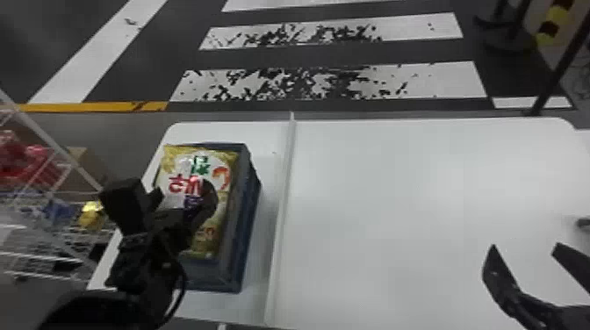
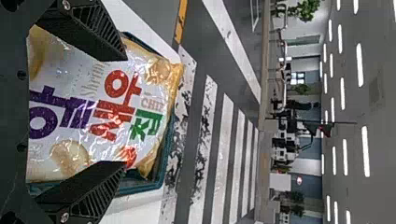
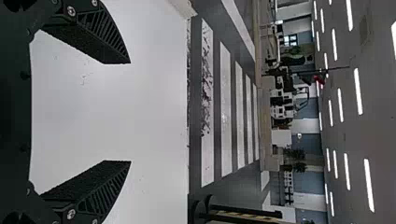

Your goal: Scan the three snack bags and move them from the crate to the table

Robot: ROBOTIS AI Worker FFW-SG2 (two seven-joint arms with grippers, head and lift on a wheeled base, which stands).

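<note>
Left gripper (image 1: 183, 195), fingers apart, over snack bag (image 1: 199, 157) | bag lying in crate (image 1: 219, 281), partly hidden by left arm in head view | right gripper (image 1: 525, 246), fingers apart, over table (image 1: 373, 197); ridge (image 1: 285, 184) between crate and right gripper | head view: wire rack (image 1: 52, 141), left; left wrist view: ceiling lights (image 2: 365, 151)

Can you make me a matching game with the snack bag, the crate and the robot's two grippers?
1. snack bag
2. crate
3. left gripper
4. right gripper

A. open, over the right part of the white table
B. blue, with a bag in it
C. lying in the crate
D. open, at the snack bag

Pairs: 1-C, 2-B, 3-D, 4-A
</note>
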